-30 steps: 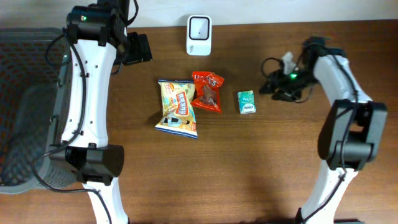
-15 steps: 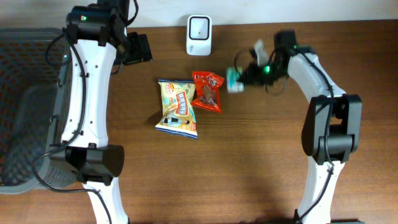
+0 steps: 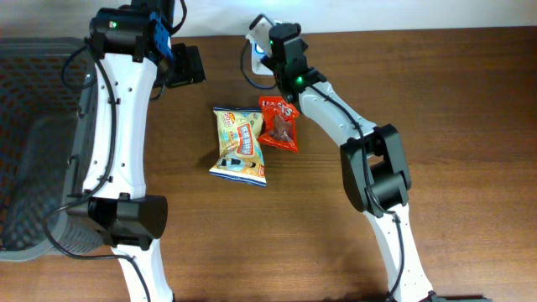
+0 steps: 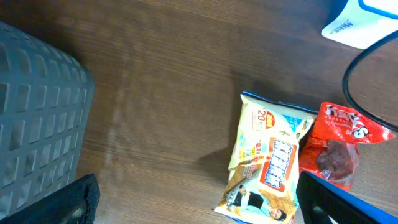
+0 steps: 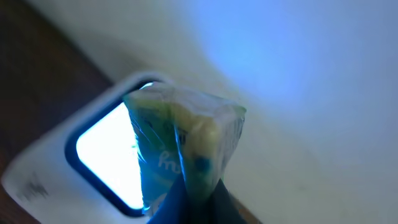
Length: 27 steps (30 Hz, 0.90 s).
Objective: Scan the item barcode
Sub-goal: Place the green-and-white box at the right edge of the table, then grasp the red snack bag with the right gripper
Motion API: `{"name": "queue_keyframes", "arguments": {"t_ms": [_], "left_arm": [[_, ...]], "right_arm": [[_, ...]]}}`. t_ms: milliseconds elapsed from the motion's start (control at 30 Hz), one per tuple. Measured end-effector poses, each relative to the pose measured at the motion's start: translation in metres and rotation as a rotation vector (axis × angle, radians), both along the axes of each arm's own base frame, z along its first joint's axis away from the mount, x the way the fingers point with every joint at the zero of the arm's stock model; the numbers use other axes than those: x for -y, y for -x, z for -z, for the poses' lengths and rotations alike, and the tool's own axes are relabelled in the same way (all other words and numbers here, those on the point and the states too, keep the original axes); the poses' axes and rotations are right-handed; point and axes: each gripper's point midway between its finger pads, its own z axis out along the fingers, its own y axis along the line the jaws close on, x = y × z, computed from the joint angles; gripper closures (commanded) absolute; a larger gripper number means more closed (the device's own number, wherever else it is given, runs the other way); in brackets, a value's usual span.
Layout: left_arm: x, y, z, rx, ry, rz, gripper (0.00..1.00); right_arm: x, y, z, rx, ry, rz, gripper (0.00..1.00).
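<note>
Green packet (image 5: 186, 143) stands upright (long axis vertical) before the scanner (image 5: 99, 155).

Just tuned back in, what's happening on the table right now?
The right hand is shut on a small green packet and holds it in front of the lit window of the white scanner at the back of the table. The left hand hangs open over the left side, holding nothing. A yellow snack bag and a red snack bag lie side by side mid-table, with neither hand on them.
</note>
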Motion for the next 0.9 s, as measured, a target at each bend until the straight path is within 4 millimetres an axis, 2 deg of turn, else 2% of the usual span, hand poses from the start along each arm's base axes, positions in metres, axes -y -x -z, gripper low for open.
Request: {"name": "queue_keyframes", "arguments": {"t_ms": [67,100,233,267,300,333,400,433,467,533,600,633,667,700,733,767,800,900], "left_arm": [[0.0,0.0,0.0,0.0,0.0,0.0,0.01],[0.0,0.0,0.0,0.0,0.0,0.0,0.01],[0.0,0.0,0.0,0.0,0.0,0.0,0.01],[0.0,0.0,0.0,0.0,0.0,0.0,0.01],[0.0,0.0,0.0,0.0,0.0,0.0,0.01],[0.0,0.0,0.0,0.0,0.0,0.0,0.01],[0.0,0.0,0.0,0.002,0.0,0.0,0.01],[0.0,0.0,0.0,-0.001,0.0,0.0,0.01],[0.0,0.0,0.0,0.0,0.0,0.0,0.01],[0.0,0.0,0.0,0.0,0.0,0.0,0.01],[0.0,0.0,0.0,0.0,0.0,0.0,0.01],[0.0,0.0,0.0,0.0,0.0,0.0,0.01],[0.0,0.0,0.0,0.001,0.0,0.0,0.01],[0.0,0.0,0.0,0.0,0.0,0.0,0.01],[0.0,0.0,0.0,0.0,0.0,0.0,0.01],[0.0,0.0,0.0,0.0,0.0,0.0,0.01],[0.0,0.0,0.0,0.0,0.0,0.0,0.01],[0.0,0.0,0.0,0.0,0.0,0.0,0.01]], "right_arm": [[0.004,-0.001,0.0,0.009,0.028,0.014,0.96],[0.014,-0.002,-0.001,0.017,0.058,0.067,0.96],[0.079,-0.003,-0.024,0.086,0.18,0.383,0.96],[0.114,-0.004,-0.039,0.114,0.204,0.503,0.96],[0.15,-0.004,-0.046,0.123,0.227,0.603,0.96],[0.194,0.0,-0.048,0.114,0.263,0.719,0.96],[0.307,0.03,-0.022,-0.067,0.353,0.943,0.96],[0.367,0.057,-0.003,-0.182,0.349,1.054,0.96],[0.416,0.088,0.018,-0.299,0.306,1.137,0.96],[0.471,0.131,0.046,-0.421,0.156,1.266,0.96],[0.533,0.183,0.077,-0.544,-0.097,1.395,0.96],[0.553,0.2,0.085,-0.577,-0.196,1.428,0.95],[0.572,0.218,0.092,-0.601,-0.303,1.457,0.87],[0.586,0.232,0.097,-0.62,-0.384,1.477,0.67],[0.607,0.257,0.1,-0.628,-0.496,1.529,0.41],[0.612,0.265,0.101,-0.631,-0.532,1.549,0.14],[0.618,0.274,0.099,-0.632,-0.562,1.571,0.01],[0.628,0.299,0.091,-0.657,-0.62,1.618,0.01]]}}
